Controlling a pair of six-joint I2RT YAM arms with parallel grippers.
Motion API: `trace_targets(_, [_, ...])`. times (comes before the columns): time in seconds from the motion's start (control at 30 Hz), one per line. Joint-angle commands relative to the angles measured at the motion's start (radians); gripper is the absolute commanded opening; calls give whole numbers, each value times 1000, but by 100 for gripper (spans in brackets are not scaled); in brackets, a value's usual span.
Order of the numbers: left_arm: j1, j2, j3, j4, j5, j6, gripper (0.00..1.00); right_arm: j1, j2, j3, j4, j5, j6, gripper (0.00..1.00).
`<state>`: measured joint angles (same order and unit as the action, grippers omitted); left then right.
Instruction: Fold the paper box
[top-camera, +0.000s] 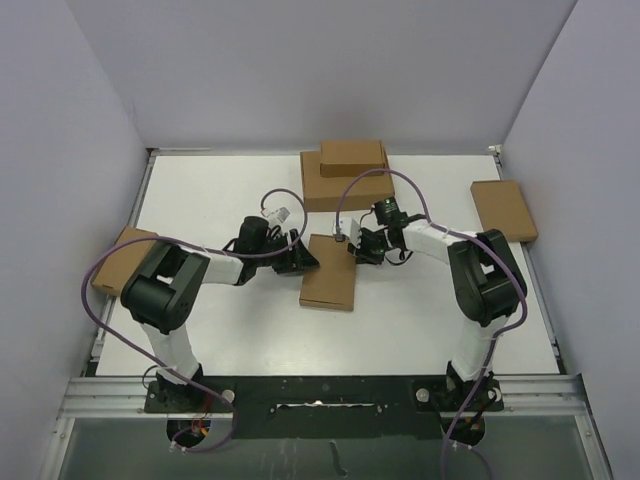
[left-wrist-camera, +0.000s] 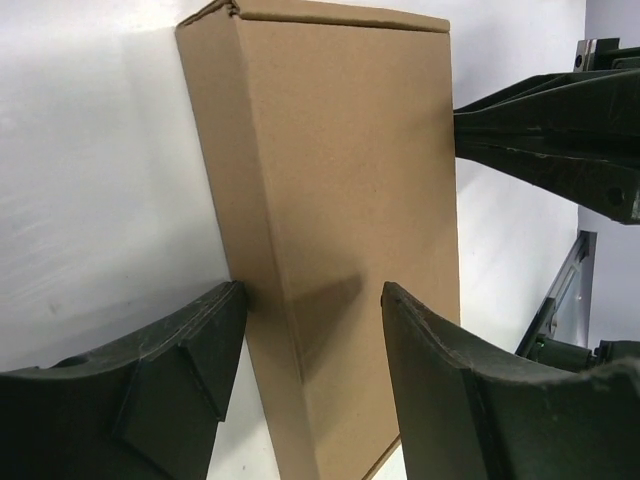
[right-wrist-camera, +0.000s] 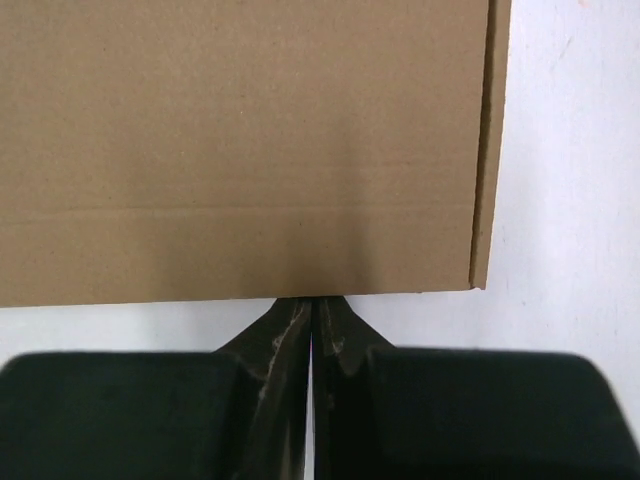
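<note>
At the near edge of the worktop (top-camera: 220, 200) the two arm bases stand apart, and both arms lean inward to the same spot; the paper box (top-camera: 328, 272) lies flat mid-worktop between them, its long axis running away from the bases. It looks already closed into a plain slab, so I judge the folding to be near its end, with only seating or pressing left to do.

The left arm (top-camera: 215, 268) comes in low from the box's left; the wrist view shows its jaws spread wide and holding nothing, straddling the long corner edge of the paper box (left-wrist-camera: 350, 180). One finger (left-wrist-camera: 170, 360) sits down beside the side wall, and the other finger (left-wrist-camera: 450, 380) rides over the top face; whether either presses the cardboard I cannot tell. That bracketing probably keeps the box from sliding sideways.

The right arm (top-camera: 440, 240) reaches to the box's far right corner; its jaws are closed tip to tip with nothing between them. Their joined point meets the edge of the paper box (right-wrist-camera: 240, 150), close to a thin lip along one side; a closed point suits pushing a flap or lid home rather than gripping.

Farther back a wide brown box (top-camera: 330, 185) carries a smaller box (top-camera: 352, 153); another box (top-camera: 504, 209) lies at the right edge and one more box (top-camera: 125, 255) at the left, all well apart from the work.
</note>
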<state>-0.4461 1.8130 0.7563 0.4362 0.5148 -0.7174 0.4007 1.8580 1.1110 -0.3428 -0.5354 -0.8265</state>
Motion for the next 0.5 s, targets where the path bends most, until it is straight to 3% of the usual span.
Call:
trace_targets(0.0, [-72,59,75,-4,64,35,54,71,26,62,-42,-45,-22,0])
trace_targets(0.2, [-87,29,63,-22,6,14,57,46,-39,73,-122,-42,-51,2])
trace_targets(0.33, [-66,-81,54,-151,-98,45,62,-36,-115,31,-184,-22,-154,6])
trace_targets(0.47, [-58,-220,41,-229,-175,79,66,-132,-209,-50,-257,-158,-273,7])
